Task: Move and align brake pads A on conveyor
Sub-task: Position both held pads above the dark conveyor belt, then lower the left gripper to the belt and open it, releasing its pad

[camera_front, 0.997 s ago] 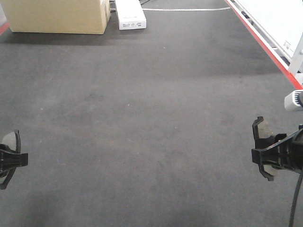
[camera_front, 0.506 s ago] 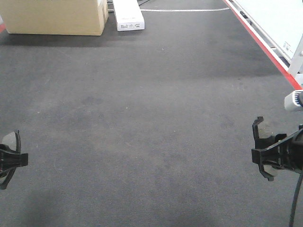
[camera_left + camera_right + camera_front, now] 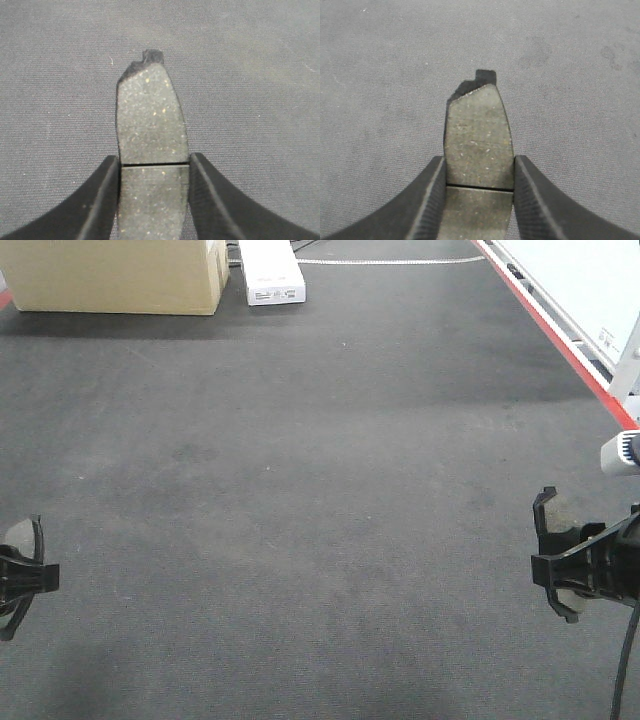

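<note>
Risks first: I'm pinching each pad only across its long edges, at the centre groove, so either one could pivot or slip in the jaws as I'm lowering it and end up skewed, not aligned w/ its partner. The left brake pad [image 3: 150, 125] is showing more length past my fingertips than is gripped, so a nudge against the conveyor [image 3: 320, 470] at the tip would prob twist it. Releasing too high could make a pad bounce or flip; I can't tell the gap to the belt from these views. The right gripper [image 3: 479, 165] is working near the red edge strip [image 3: 560, 335], so drifting outward risks setting the right brake pad [image 3: 479, 130] too close to the belt edge. Pose: the left gripper [image 3: 152, 162] is sitting low at the far left of the front view, the right one low at the far right, well apart, w/ bare belt between. Both are clamped narrow on a pad, gritty friction face toward the wrist cam, tabbed end pointing away from the wrist. In the front view the right pad is standing roughly upright in the jaws. Only two pads are showing; the others aren't in view. A cardboard box [image 3: 120, 275] and a white box [image 3: 272, 270] are sitting at the far end, well clear of both arms.
</note>
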Available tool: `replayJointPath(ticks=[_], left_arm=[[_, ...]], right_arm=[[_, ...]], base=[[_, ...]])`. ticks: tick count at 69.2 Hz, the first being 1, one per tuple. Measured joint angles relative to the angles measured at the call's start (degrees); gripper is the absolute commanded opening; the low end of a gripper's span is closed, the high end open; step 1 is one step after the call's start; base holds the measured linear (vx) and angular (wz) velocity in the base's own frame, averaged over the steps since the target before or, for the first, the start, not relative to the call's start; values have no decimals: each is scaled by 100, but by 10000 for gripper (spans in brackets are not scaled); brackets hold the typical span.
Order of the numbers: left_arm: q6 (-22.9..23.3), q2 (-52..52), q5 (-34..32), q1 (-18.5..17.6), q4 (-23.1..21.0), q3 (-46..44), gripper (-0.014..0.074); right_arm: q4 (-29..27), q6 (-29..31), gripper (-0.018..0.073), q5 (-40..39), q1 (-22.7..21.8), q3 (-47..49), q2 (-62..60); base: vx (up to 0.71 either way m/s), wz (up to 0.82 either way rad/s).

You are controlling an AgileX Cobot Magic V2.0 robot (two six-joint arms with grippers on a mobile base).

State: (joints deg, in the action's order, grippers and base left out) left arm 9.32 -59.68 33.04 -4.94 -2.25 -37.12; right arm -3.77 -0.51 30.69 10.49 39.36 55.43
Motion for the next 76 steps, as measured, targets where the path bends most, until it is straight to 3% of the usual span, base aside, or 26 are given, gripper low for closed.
replayJointPath(ticks=[40,49,62,76], left_arm=[[0,-177,-280,0,-200,-117,23],[-177,-782,-86,0,-479,-608,23],[-932,-1792,68,-132,-1135,-1385,23],[-994,-2811,47,-422,-1254,-1845,23]], right_arm=[[0,0,-3,0,0,0,0],[0,0,-3,0,0,0,0],[0,0,-3,0,0,0,0],[0,0,-3,0,0,0,0]], base=[[0,0],[0,0],[0,0],[0,0]])
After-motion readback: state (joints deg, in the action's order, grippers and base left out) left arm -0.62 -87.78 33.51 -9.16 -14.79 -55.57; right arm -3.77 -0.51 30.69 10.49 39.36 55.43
